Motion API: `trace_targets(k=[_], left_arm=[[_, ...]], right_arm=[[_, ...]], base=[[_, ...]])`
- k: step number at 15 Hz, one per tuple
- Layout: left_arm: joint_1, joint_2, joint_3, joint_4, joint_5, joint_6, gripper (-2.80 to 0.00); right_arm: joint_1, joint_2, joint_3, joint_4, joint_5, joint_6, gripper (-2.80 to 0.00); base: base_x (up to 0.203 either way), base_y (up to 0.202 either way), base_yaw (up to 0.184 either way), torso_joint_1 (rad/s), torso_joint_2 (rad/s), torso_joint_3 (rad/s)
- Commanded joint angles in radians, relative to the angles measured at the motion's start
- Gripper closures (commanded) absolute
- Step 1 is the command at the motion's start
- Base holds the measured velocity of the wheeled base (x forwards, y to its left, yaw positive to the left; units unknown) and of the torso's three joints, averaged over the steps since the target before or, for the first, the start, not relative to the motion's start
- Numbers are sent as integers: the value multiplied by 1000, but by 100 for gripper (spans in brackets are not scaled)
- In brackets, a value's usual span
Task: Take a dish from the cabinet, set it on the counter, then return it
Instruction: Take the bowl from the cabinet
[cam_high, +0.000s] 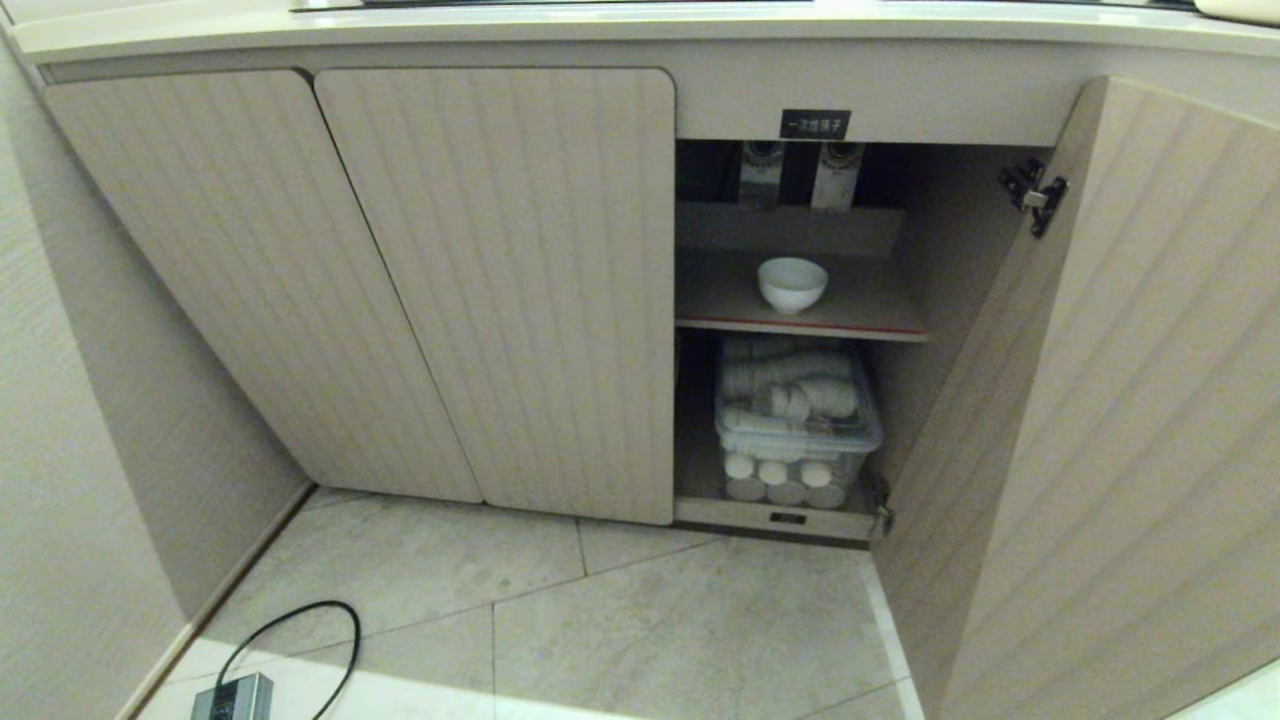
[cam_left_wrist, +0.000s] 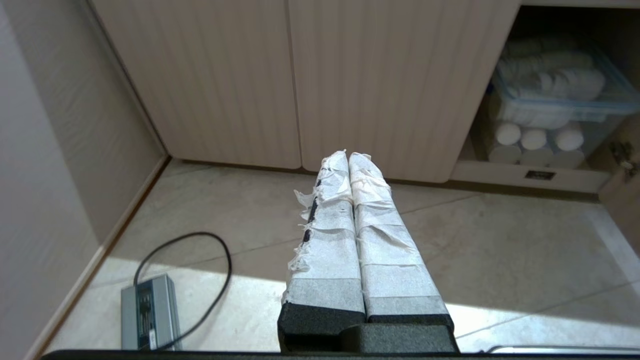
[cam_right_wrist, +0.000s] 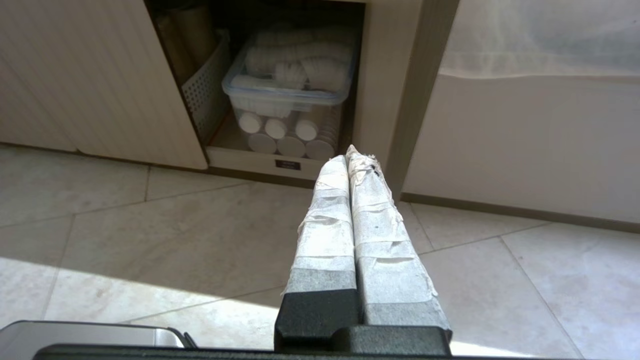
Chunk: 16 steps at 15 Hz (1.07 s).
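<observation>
Where cabinet (cam_high: 500, 280) opens, bin (cam_high: 797, 430) holds cups (cam_high: 790, 385).

Left gripper (cam_left_wrist: 348, 156): two long, flat-sided fingers (cam_left_wrist: 330, 240) tapering toward rounded tips, wrapped over most of their length in overlapping bands of white cloth-like tape. The wrap is creased and frayed along one outer edge, where small gaps expose black material beneath. Toward the base the covering turns to a grey, fine-textured band. Both fingers seat in a matte black block with squared shoulders.

Right gripper (cam_right_wrist: 347, 152): same construction. White tape, wrinkled in bands, torn and ragged at the tips of the fingers (cam_right_wrist: 375, 235), with a few small dark specks. Grey textured band near the base; black mounting block below. No screws, cables or markings are visible on either unit.
</observation>
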Motion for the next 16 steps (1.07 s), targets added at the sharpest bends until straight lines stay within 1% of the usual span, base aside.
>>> trace_targets(k=[1,12,14,16], left_arm=[[0,0,0,0,1,0,0],[0,0,-1,0,1,0,0],[0,0,0,0,1,0,0],[0,0,-1,0,1,-2,0]], right_arm=[[-1,0,0,-1,1,-1,0],[-1,0,0,-1,1,-1,0],[-1,0,0,-1,1,-1,0],[-1,0,0,-1,1,-1,0]], base=[[3,126,-11,2,7,2],[0,191,-11,2,3,2],[0,129,-12,0,2,2],[0,0,0,0,0,0]])
